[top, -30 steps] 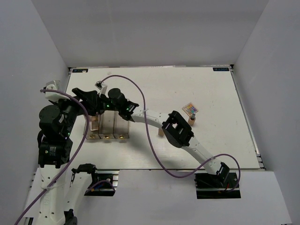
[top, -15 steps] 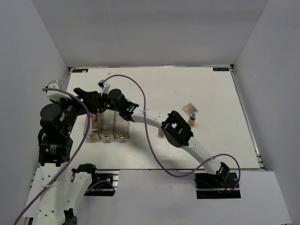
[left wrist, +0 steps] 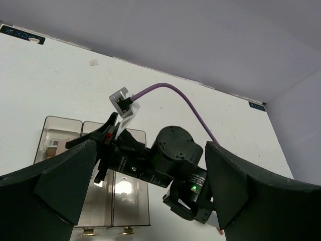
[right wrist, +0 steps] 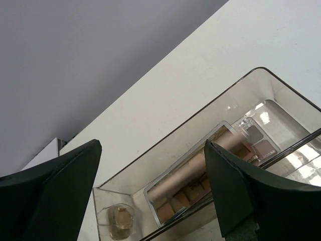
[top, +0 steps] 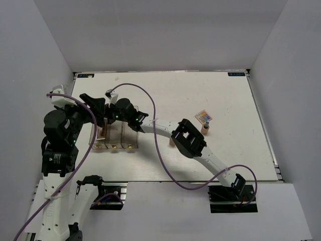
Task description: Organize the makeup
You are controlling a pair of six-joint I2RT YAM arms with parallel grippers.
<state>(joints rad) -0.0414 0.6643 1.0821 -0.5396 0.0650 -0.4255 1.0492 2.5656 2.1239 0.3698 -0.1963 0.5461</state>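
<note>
White table (top: 200, 90), grey walls (top: 160, 35); multicolour palette (top: 203, 117) and tan bottle (top: 205, 129) at 3 o'clock. Arms (top: 160, 128) largely hide the clear box (top: 114, 141) at 9 o'clock. Left gripper (left wrist: 150, 150) and right gripper (right wrist: 153, 145) are spread wide, empty.

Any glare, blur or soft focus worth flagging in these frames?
Top external: even light, sharp, no glare. Left wrist: glare spots on the clear box floor; own gripper fingers dark, little detail. Right wrist: reflections streak the box wall; the brown palette inside is readable.
</note>
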